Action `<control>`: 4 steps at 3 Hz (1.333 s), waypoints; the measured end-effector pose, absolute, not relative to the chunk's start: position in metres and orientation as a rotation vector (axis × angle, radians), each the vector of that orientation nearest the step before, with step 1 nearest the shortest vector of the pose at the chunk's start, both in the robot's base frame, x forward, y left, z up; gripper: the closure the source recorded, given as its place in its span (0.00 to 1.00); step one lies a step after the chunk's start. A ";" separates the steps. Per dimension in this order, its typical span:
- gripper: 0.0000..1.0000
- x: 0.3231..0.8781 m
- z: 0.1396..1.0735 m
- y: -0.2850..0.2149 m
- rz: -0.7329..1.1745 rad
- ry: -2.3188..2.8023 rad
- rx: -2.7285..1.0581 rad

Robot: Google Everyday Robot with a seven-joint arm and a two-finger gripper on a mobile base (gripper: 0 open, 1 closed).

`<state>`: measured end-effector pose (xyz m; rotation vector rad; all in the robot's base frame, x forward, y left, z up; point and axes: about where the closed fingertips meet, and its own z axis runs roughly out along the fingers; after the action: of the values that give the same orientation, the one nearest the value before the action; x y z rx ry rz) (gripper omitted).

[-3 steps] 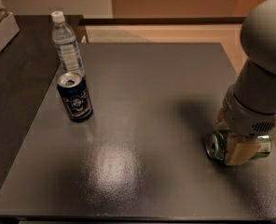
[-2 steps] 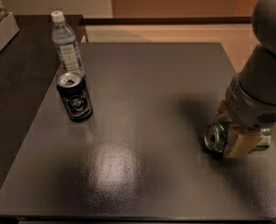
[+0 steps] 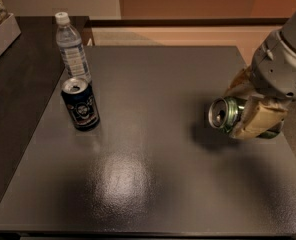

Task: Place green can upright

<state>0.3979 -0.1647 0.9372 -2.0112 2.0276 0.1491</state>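
The green can (image 3: 228,114) is held on its side at the right of the dark table (image 3: 153,134). Its silver top with the pull-tab opening faces left. It hangs a little above the table, with its shadow under it. My gripper (image 3: 250,111) is shut on the can's body, one tan finger (image 3: 255,121) in front and the other behind. The grey arm comes in from the upper right.
A dark blue can with a round white emblem (image 3: 80,104) stands upright at the left of the table. A clear water bottle with a white cap (image 3: 73,46) stands just behind it. A pale box edge (image 3: 0,29) shows at the far left.
My gripper has lifted the green can off the table and moved it up. The can's top now shows more clearly to the left. The blue can and bottle have not moved.
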 end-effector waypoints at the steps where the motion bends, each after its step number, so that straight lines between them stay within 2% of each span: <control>1: 1.00 0.405 0.954 -0.153 0.304 1.967 -1.858; 4: 1.00 0.410 0.963 -0.130 0.735 1.744 -1.397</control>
<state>0.4101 -0.1304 0.9631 -1.3973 1.7444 0.7352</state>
